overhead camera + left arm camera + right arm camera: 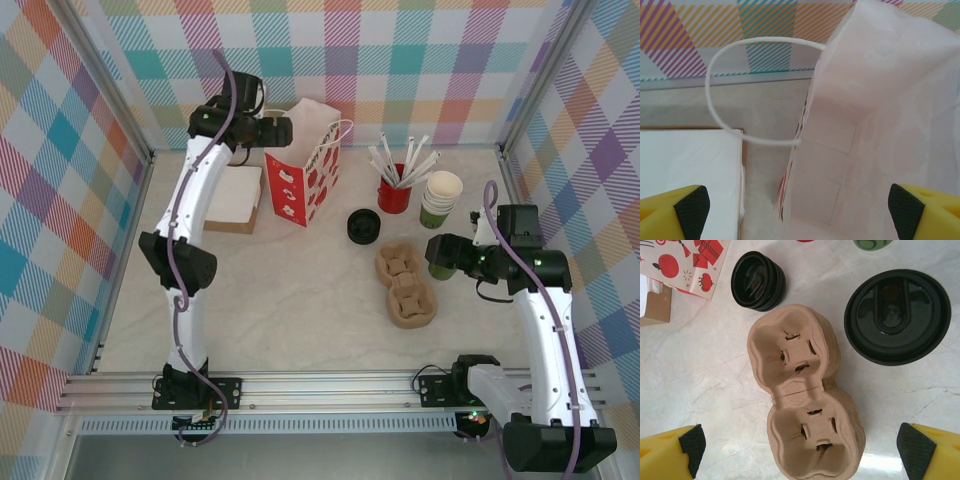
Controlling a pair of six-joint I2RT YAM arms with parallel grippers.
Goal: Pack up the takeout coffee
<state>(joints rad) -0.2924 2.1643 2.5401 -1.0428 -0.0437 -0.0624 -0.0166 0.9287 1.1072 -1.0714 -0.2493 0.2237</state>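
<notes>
Currently both pairs stand wide apart: left jaws astride the bag (pixel 880 100) wall, right jaws with the coffee (pixel 897 315) ahead.

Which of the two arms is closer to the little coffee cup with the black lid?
The right. Its gripper hangs close beside the lidded coffee cup, jaws open. The left gripper is far away, at the mouth of the red paper bag.

Pale marbled tabletop (pixel 300 320) ahead of my two bases, red paper bag (pixel 305 182) standing at the back, white-topped brown box (pixel 232 198) to its left, stack of black lids (pixel 363 227) mid-table, brown pulp two-cup carrier (pixel 405 285) near it, lidded takeout coffee (pixel 897 315) just beside the carrier, red cup of white sticks (pixel 394 195), stack of green cups (pixel 440 200) behind.
</notes>
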